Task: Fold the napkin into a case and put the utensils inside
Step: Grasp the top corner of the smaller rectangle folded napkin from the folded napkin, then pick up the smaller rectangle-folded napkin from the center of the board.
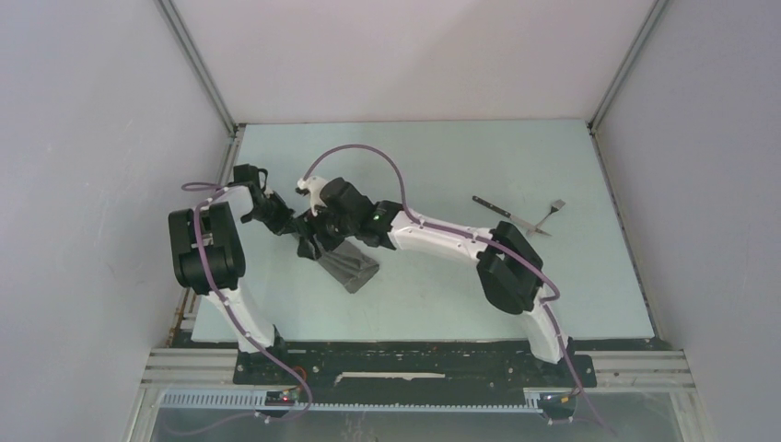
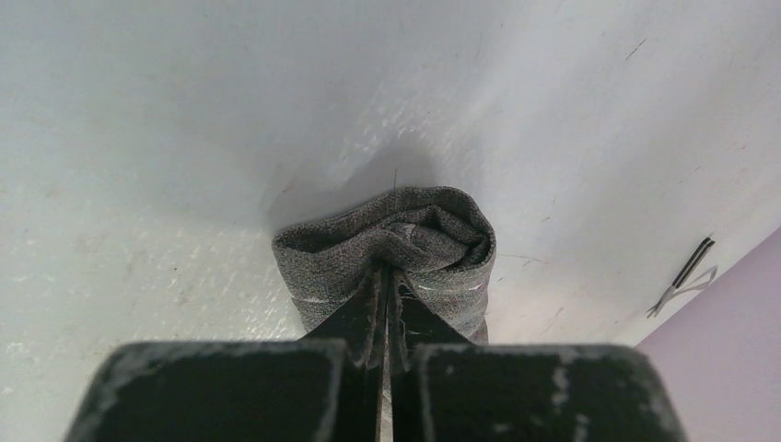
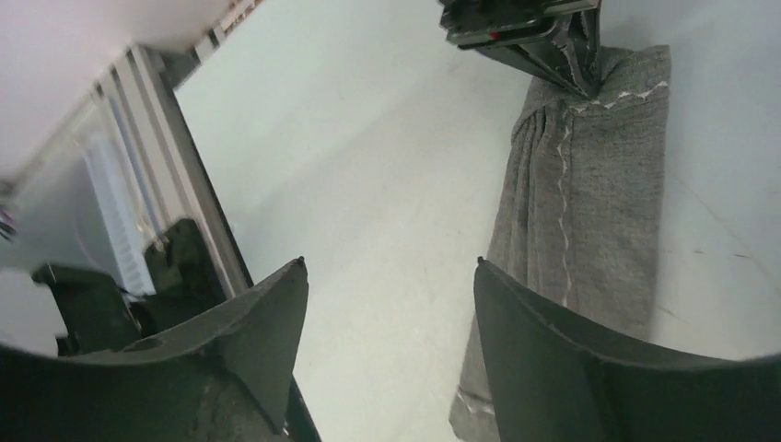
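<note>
Of my 2 claws, the left claw (image 2: 385,276) is pinched tight on the bunched end of the folded grey napkin (image 2: 368,244) lying left of centre on the table (image 1: 460,157), the right claw (image 3: 387,276) stands spread and empty just beside that cloth, and the knife (image 1: 493,207) and fork (image 1: 555,207) lie together well off to the right.

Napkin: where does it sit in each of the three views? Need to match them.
Top external: napkin centre-left, a small grey folded shape.
Left wrist: napkin dead centre, pinched by the left gripper.
Right wrist: napkin right side, a long folded strip.
Shared landmark: left gripper clamped on the napkin's end.
</note>
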